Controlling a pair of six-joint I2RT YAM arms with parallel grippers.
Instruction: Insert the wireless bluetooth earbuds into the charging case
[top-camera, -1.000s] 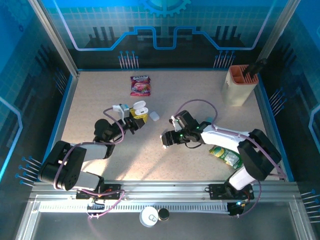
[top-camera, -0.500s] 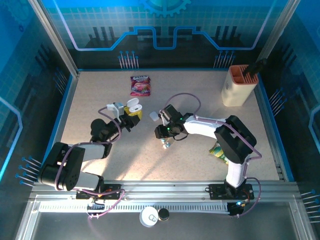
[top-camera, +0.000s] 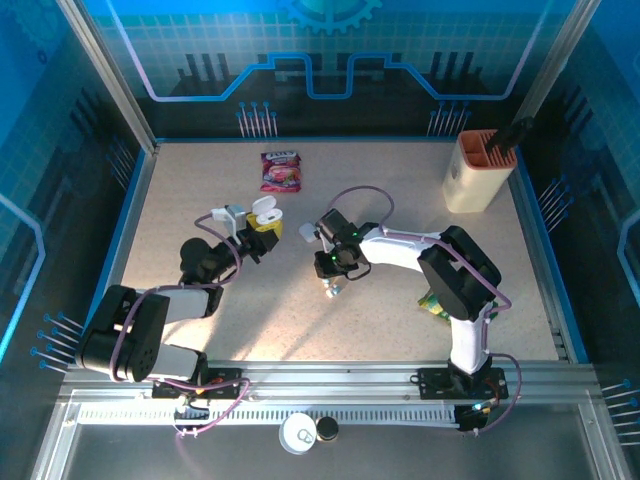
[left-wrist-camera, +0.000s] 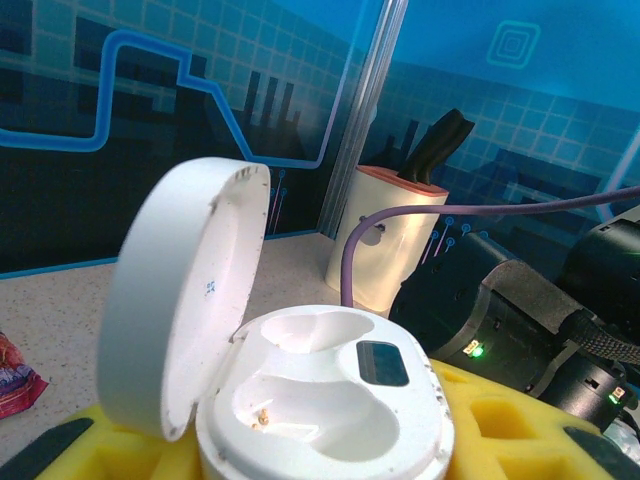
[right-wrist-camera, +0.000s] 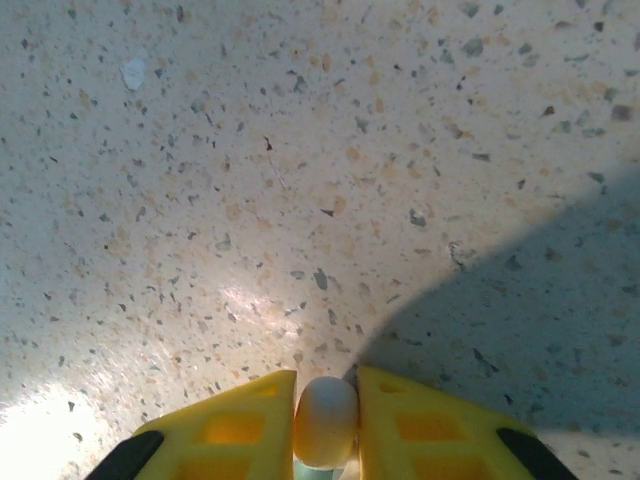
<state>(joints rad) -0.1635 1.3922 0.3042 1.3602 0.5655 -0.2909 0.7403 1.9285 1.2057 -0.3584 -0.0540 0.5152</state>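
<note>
The charging case (left-wrist-camera: 330, 400) is white and pebble-shaped, its lid (left-wrist-camera: 180, 300) hinged open to the left and both wells bare. My left gripper (left-wrist-camera: 320, 445) is shut on it, yellow fingers on either side. From above, the case (top-camera: 262, 216) is held left of centre. My right gripper (top-camera: 333, 284) points down at the tabletop near the middle. Its yellow fingers (right-wrist-camera: 235, 430) are part open around a small white earbud (right-wrist-camera: 326, 420) right at the table surface. Another small white piece (top-camera: 306, 232) lies beside the right wrist.
A pink snack packet (top-camera: 281, 170) lies at the back. A beige holder (top-camera: 478, 172) with a dark tool stands back right, also seen as the holder (left-wrist-camera: 385, 240) behind the case. A green packet (top-camera: 440, 305) lies under the right arm. The table rim (top-camera: 130, 250) is blue.
My right arm swung left and down to the table, and its fingers partly closed around the earbud. The left arm shifted slightly left with the case.
</note>
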